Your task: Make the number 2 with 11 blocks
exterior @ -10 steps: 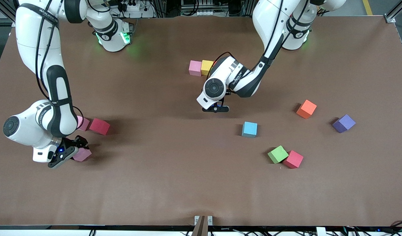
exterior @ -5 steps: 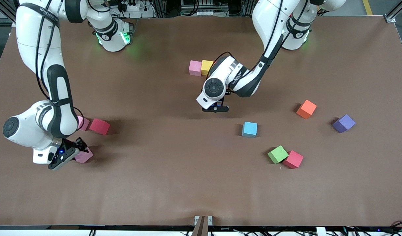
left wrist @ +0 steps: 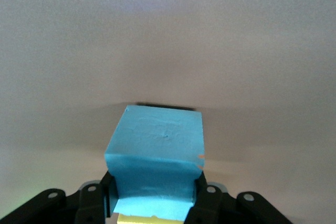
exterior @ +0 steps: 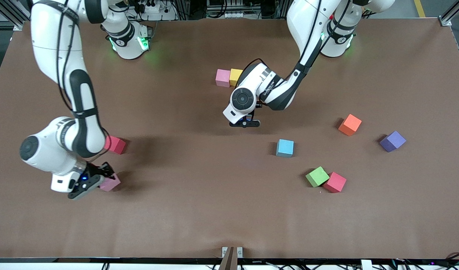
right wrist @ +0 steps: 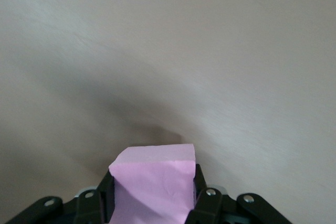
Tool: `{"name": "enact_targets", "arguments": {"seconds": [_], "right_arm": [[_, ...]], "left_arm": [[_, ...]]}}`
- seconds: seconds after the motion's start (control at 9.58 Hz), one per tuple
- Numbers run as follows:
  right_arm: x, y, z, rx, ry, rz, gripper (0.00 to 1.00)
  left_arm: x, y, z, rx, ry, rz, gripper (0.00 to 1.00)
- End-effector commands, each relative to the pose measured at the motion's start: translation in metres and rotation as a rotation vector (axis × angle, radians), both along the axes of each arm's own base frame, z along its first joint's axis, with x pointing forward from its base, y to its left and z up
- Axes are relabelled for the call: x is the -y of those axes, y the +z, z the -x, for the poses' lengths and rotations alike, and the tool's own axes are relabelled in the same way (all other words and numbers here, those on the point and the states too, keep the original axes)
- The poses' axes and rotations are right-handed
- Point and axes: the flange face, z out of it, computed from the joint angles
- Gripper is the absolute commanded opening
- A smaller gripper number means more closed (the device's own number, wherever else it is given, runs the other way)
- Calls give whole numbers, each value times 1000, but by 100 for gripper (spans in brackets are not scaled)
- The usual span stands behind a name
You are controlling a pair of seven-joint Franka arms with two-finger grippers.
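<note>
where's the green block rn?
Front view: the green block sits on the table toward the left arm's end, touching a red block and nearer the camera than the light blue block.

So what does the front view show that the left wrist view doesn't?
Only the front view: the right pincer shut on a pink block, a red block beside that arm, a pink and yellow pair, a loose blue block, green, red, orange and purple blocks. Only the left wrist view: a blue block clamped in the left pincer, with a yellow edge below it. Both: the left pincer and the brown table.
</note>
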Motion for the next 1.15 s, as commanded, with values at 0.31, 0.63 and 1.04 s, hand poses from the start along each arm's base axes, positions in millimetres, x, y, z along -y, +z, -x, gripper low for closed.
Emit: {"name": "enact_targets", "arguments": {"seconds": [0.31,0.63,1.04], "right_arm": [[-107,20,13,-38,-144,-68,16],[-148,25,22,-60,-177,-86,16],[-180,34,32,-96,-197,-105,16]], "left_arm": [[-1,-7,8,-10,11,-12,0],[1,-7,9,-4,14,-6,0],[2,-9,14,-9,7,-5,0]]}}
